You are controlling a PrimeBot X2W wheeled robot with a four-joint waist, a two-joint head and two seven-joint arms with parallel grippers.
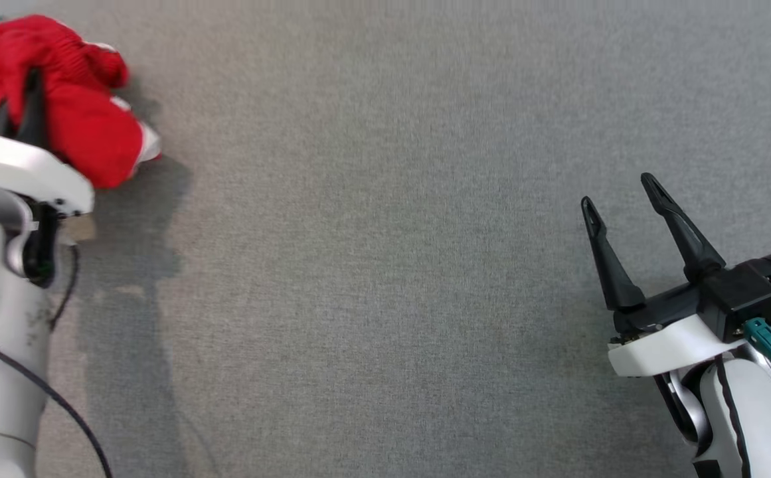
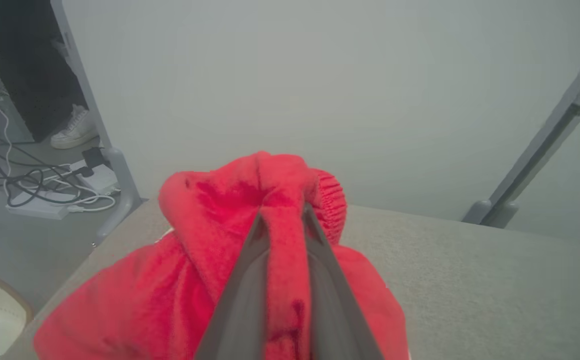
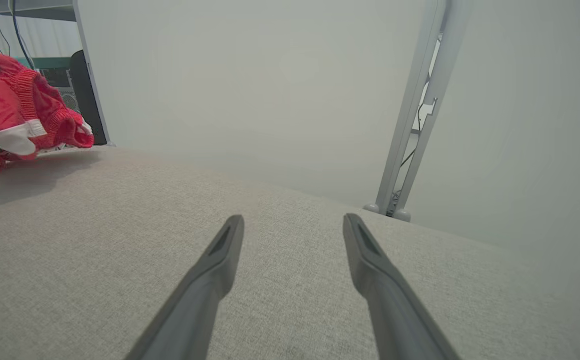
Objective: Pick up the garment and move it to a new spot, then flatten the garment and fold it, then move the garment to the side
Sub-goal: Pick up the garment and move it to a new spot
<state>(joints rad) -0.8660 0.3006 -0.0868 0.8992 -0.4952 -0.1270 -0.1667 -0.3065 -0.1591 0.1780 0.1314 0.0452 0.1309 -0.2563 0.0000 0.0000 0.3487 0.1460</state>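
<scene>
Fabric of the red garment [image 1: 76, 106] hangs bunched at about ten o'clock over the grey table [image 1: 385, 279], since the left gripper [image 2: 284, 212] has its two dark fingers pinched on a fold beside the elastic hem. That grip looks meant for carrying it to a new spot. The right gripper [image 1: 617, 190] hangs well apart at about four o'clock, fingers spread wide and holding nothing, probably kept clear until the flattening calls for a second grip.

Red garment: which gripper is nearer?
Left. The left gripper is shut on the red garment; the right gripper hangs open over the grey surface, far off to the garment's right.
</scene>
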